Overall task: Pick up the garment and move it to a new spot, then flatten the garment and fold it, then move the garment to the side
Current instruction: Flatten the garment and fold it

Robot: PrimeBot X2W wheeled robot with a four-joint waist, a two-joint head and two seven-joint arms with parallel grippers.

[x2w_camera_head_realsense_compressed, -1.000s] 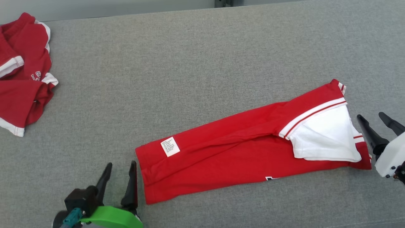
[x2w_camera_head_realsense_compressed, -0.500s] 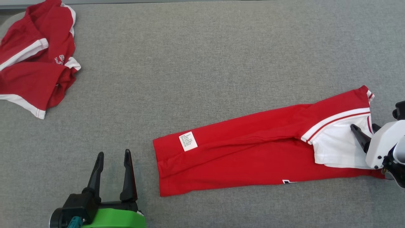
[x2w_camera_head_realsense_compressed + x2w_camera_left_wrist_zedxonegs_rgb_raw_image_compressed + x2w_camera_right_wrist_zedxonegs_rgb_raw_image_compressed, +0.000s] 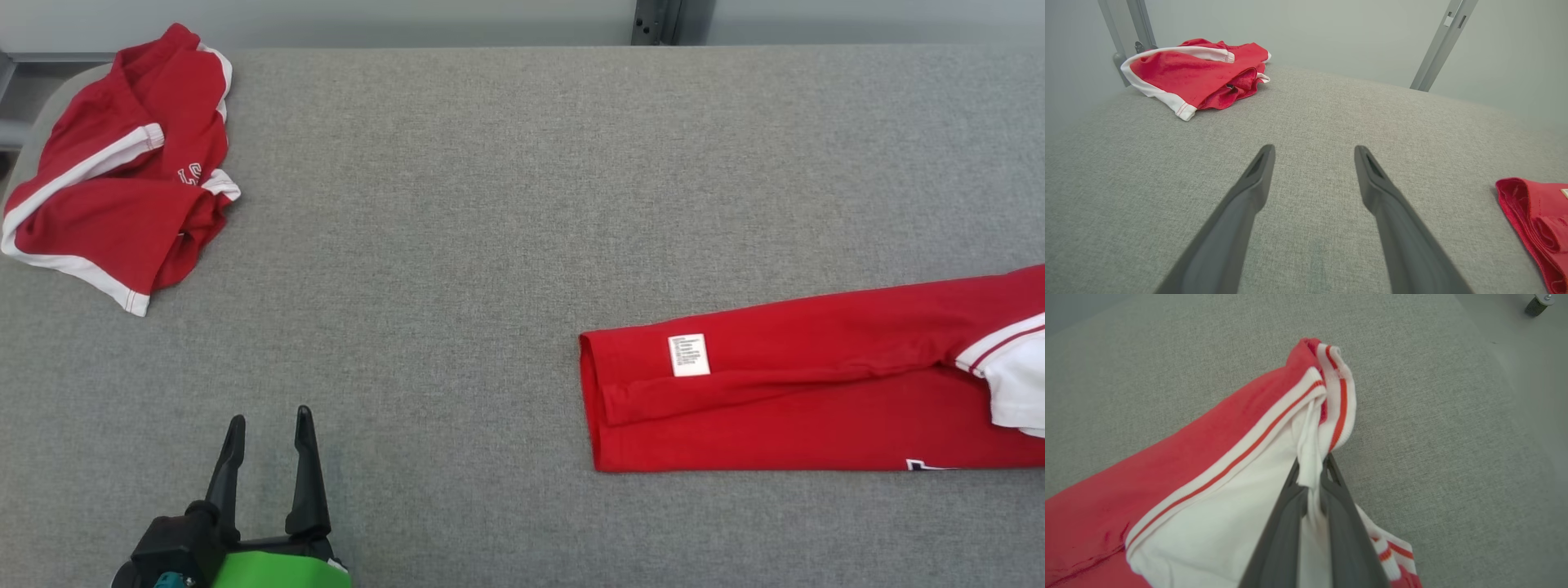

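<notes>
Red garment [image 3: 816, 400] on table [image 3: 490, 204], right side; white striped end pinched in right gripper [image 3: 1312, 473]. Empty left gripper [image 3: 270, 415] spread wide. Cloth looks soft, light, limp: grip corners, expect sagging.

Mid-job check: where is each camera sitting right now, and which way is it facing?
Head view: on the head, facing down at the grey surface; open left gripper at lower left.
Left wrist view: on the left wrist, facing along its spread fingers toward the crumpled garment.
Right wrist view: on the right wrist, facing down its fingers; right gripper shut on the white part of the folded garment.
Shared: head and left wrist views both show the crumpled garment and the folded garment's red end.
</notes>
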